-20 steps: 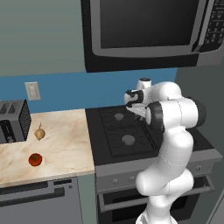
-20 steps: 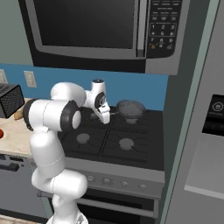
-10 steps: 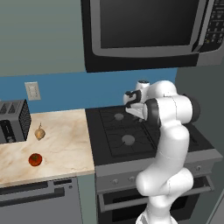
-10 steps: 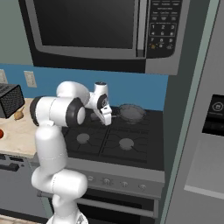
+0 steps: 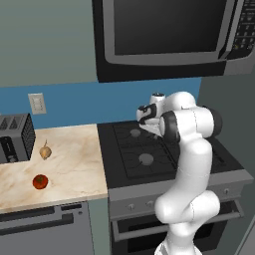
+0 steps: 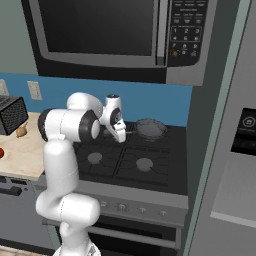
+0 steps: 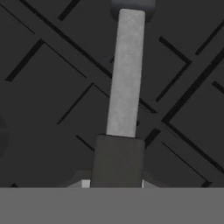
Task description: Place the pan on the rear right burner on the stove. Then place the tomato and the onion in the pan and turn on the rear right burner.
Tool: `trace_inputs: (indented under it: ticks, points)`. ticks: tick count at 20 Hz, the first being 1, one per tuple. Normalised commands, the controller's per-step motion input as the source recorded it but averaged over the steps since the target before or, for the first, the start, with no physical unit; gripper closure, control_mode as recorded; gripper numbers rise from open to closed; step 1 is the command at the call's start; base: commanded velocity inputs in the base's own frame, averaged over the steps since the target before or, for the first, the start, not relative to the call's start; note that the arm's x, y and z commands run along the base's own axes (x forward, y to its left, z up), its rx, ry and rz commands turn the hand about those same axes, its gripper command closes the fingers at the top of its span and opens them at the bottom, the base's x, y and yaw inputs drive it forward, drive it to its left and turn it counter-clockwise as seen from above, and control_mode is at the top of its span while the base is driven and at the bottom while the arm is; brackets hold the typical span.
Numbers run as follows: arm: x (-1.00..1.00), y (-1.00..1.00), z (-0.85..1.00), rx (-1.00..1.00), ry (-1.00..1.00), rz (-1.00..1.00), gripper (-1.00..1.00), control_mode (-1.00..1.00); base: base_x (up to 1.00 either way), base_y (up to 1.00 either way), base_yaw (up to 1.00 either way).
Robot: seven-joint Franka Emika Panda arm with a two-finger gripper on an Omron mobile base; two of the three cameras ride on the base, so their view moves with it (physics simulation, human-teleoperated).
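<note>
Blue wall runs behind a black stove [image 6: 132, 160] with 4 burners, a microwave [image 5: 169, 35] hanging above it and a marble counter [image 5: 69, 164] to its left. On the stove, the pan [image 6: 151, 128] sits over the rear right burner [image 6: 150, 134], its long handle [image 7: 124, 74] pointing left toward the gripper [image 6: 121, 136]. In the hand view the handle runs straight up from between the finger tips, a pale grey shaft ending in a darker grip at the bottom, with the black grate [image 7: 183, 100] below it. The jaws are closed together on the handle's end.

From the left base view, the gripper [image 5: 145, 117] hangs over the back of the stove, and the arm's bulk hides the pan. The rear left burner [image 5: 135, 133] and front left burner [image 5: 146, 159] are bare.

On the counter the onion [image 5: 45, 151] lies near a toaster [image 5: 16, 138] at the left edge. The tomato [image 5: 40, 182] rests closer to the counter's front edge, apart from the onion. Both are well apart from the pan. An outlet [image 5: 36, 103] sits on the wall above the toaster. Knobs [image 6: 135, 209] line the silver front panel.
</note>
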Motion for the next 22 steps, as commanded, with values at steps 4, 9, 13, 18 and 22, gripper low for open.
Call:
trace_inputs:
  ticks: [4,9,13,18,22]
  points:
    - [0.14,0.00,-0.34,0.00,0.04,0.00,1.00,-1.00,0.00,0.00,0.00]
    - [0.14,-0.04,-0.34,0.00,0.05,0.00,1.00,-1.00,0.00,0.00,0.00]
    - [0.09,-0.09,-0.30,0.00,0.06,0.00,1.00,-1.00,0.00,0.00,0.00]
    - [0.00,-0.11,-0.33,0.00,0.09,0.00,1.00,-1.00,0.00,0.00,0.00]
    - [0.00,-0.24,-0.28,0.01,0.09,0.00,-1.00,-1.00,0.00,0.00,0.00]
